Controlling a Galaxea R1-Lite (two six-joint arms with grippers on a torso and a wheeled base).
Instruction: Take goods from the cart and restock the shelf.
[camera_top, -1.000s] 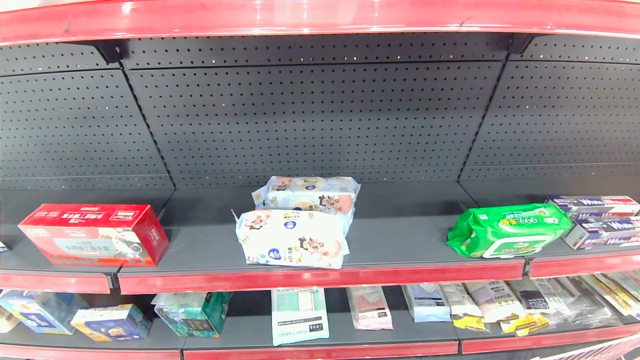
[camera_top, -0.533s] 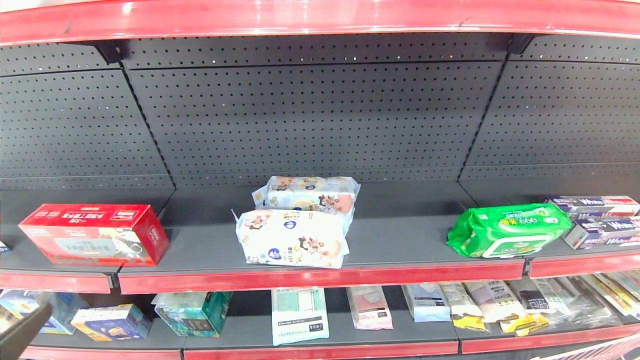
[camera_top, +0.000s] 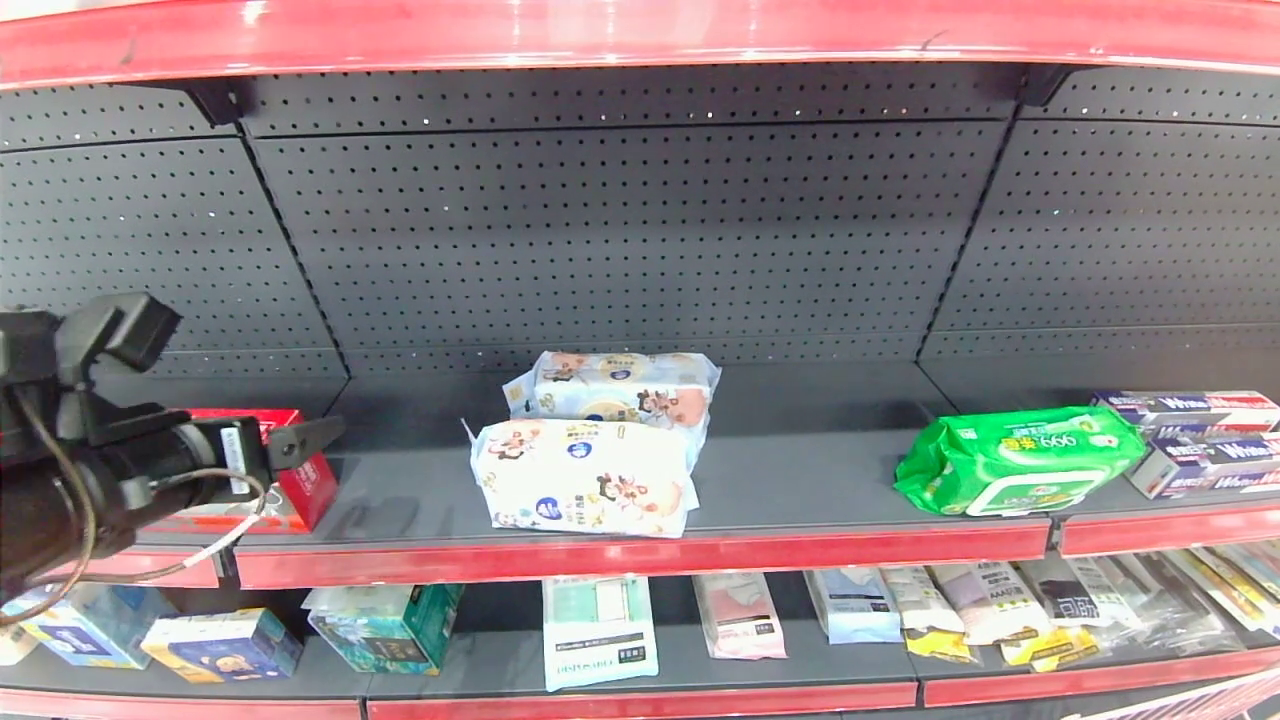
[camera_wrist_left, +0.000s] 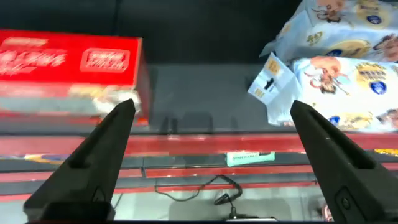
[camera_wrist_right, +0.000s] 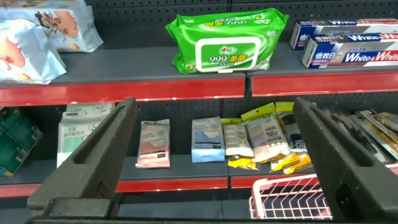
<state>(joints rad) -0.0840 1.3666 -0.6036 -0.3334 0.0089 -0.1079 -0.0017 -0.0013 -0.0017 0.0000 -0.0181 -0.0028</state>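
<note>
Since your left gripper (camera_top: 305, 437), mid-left by the red box (camera_top: 310, 485), and right gripper (camera_wrist_right: 214, 102) both sit jaws apart and empty, you're likely pre-pick: reach the cart (camera_wrist_right: 280, 199) next.

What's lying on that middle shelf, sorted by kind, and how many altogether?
Red box: 1
White cartoon-print packs: 2
Green wipes pack: 1
Long blue-and-white boxes: 2
Total: 6 in view
</note>
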